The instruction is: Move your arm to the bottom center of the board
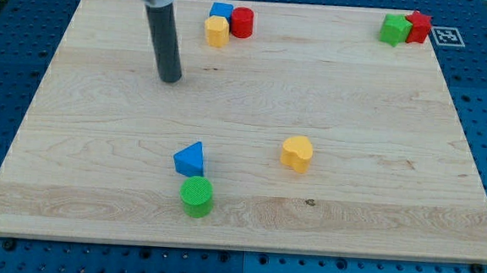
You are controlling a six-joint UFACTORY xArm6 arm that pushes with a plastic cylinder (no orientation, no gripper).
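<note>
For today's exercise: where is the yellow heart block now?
The yellow heart block lies right of the board's centre, with the blue triangle block to the view's left.

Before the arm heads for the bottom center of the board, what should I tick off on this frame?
1. My tip visible and located: ok, upper left part of the board.
2. Tip clear of blocks: ok, touching none.
3. Target spot free: cannot tell exactly; the green cylinder sits just left of bottom center.
4. Straight path down: not ok, the blue triangle and green cylinder lie close to it.
5. Yellow heart out of the way: ok, right of the path.
</note>
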